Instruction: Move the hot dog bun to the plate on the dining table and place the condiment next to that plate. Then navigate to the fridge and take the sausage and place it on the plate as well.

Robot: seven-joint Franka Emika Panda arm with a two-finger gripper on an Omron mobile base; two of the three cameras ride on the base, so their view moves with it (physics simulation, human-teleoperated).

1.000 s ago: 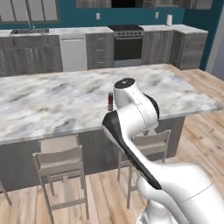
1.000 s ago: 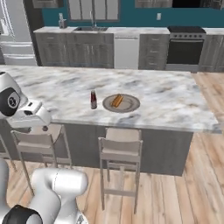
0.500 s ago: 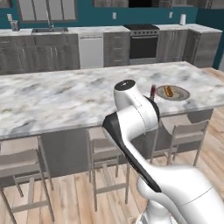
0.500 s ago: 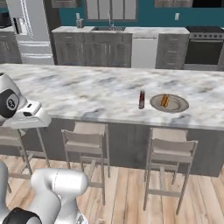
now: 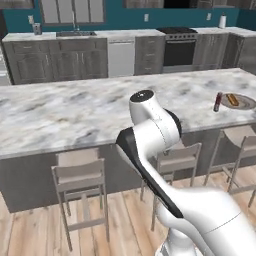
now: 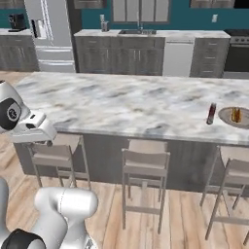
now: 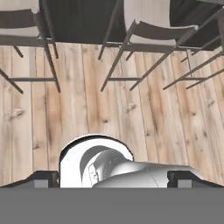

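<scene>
Golden hot dog bun [image 5: 233, 100] already on plate [image 6: 227, 118], red condiment [image 6: 211, 113] just beside; claw [image 7: 113, 178] wide open, empty; risks clipping stools [image 6: 143, 165] driving fridgeward [image 6: 49, 34].

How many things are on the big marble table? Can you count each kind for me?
Red bottle: 1
Plate: 1
Bun: 1
Total: 3

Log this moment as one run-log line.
bun: on plate | condiment: beside plate | gripper: open, empty, over floor | fridge: closed
</scene>
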